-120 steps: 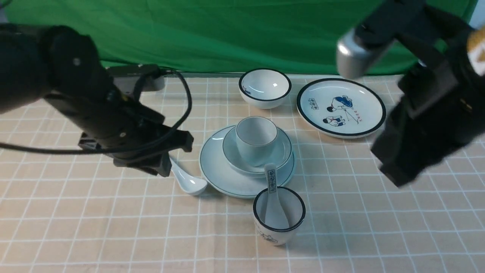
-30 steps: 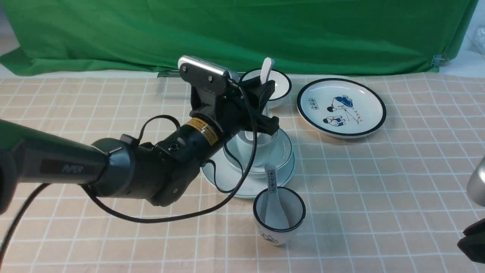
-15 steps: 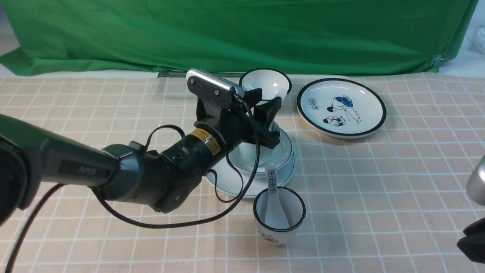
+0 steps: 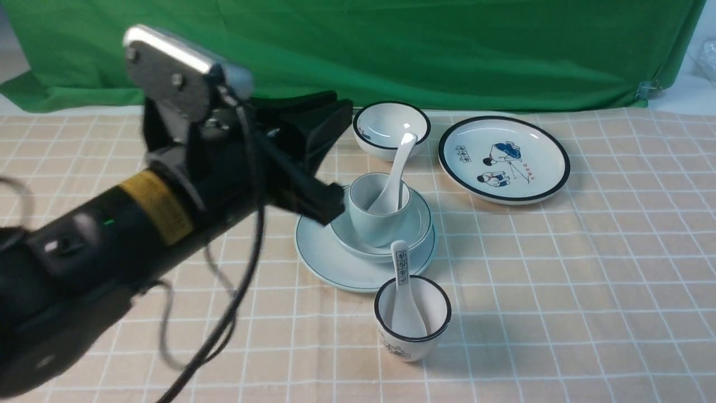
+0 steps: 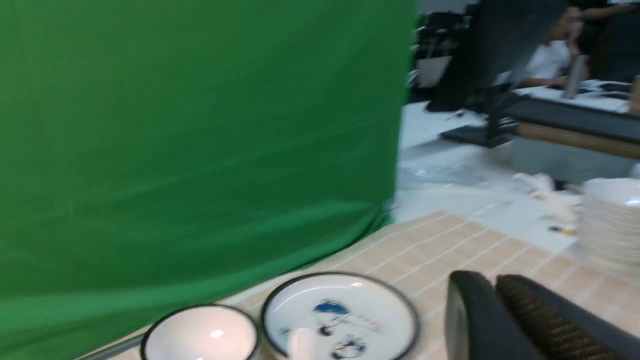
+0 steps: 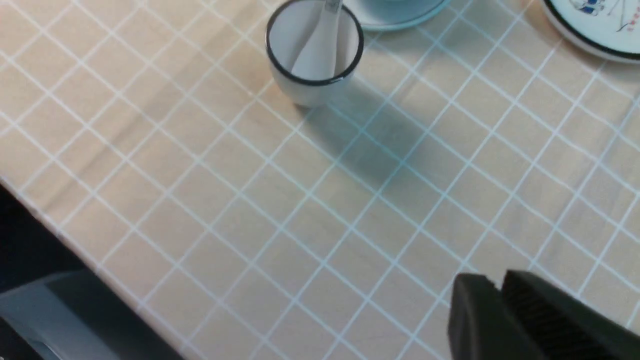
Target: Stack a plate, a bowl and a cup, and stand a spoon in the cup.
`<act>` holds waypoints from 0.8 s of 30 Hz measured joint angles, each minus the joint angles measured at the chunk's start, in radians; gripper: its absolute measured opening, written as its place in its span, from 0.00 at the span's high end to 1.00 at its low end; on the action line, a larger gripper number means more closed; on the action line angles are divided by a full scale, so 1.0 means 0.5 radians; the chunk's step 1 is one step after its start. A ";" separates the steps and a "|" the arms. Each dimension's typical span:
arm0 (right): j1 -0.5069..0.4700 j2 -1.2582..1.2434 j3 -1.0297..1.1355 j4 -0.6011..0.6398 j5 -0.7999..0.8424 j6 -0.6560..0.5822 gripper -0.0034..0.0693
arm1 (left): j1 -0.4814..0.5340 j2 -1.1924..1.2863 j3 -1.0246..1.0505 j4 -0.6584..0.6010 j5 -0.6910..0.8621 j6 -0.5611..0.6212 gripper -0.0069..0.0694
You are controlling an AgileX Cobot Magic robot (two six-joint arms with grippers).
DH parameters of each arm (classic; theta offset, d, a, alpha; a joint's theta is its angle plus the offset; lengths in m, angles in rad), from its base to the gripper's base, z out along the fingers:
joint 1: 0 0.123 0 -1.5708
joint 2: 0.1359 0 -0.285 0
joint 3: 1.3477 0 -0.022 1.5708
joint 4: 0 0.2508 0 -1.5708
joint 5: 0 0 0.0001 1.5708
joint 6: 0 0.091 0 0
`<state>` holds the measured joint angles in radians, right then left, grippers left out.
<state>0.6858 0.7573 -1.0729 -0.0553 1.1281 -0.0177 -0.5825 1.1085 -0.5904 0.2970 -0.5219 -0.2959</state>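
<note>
On the checked tablecloth (image 4: 559,268) in the front view, the plate (image 4: 324,257) lies near the middle with the bowl (image 4: 419,224) resting on it and the cup (image 4: 376,215) standing in the bowl. The spoon (image 4: 396,176) stands in the cup, its scoop down inside and its handle leaning up and back toward the black-rimmed bowl (image 4: 391,127) behind. The left gripper (image 4: 330,162) hangs just to the left of the stack, empty, its two dark fingers nearly shut; the lower finger (image 4: 313,198) ends right beside the cup's rim, and whether it touches cannot be told. The spoon is free of it, off to its right. Nearer the camera stands the black-rimmed cup (image 4: 413,319) with the printed spoon (image 4: 404,296) in it, and to the right behind lies the cartoon plate (image 4: 503,158). The right arm does not show here.

In the left wrist view, blurred, a green curtain (image 5: 200,140) fills most of the frame; the black-rimmed bowl (image 5: 200,334) and cartoon plate (image 5: 340,315) sit side by side at the edge, and both fingers of the left gripper show.

In the right wrist view, the black-rimmed cup (image 6: 314,55) with its printed spoon (image 6: 317,50) stands on the cloth, well apart from the right gripper, of which both fingers show, nearly shut.
</note>
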 joint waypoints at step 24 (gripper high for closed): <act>0.000 -0.504 0.241 0.001 -0.043 0.369 0.87 | -0.035 -1.489 0.862 0.041 0.732 -0.147 0.90</act>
<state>0.6858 0.5052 -0.9525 -0.0548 1.1067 0.1669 -0.5999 0.3639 -0.1592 0.3173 -0.1557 -0.3694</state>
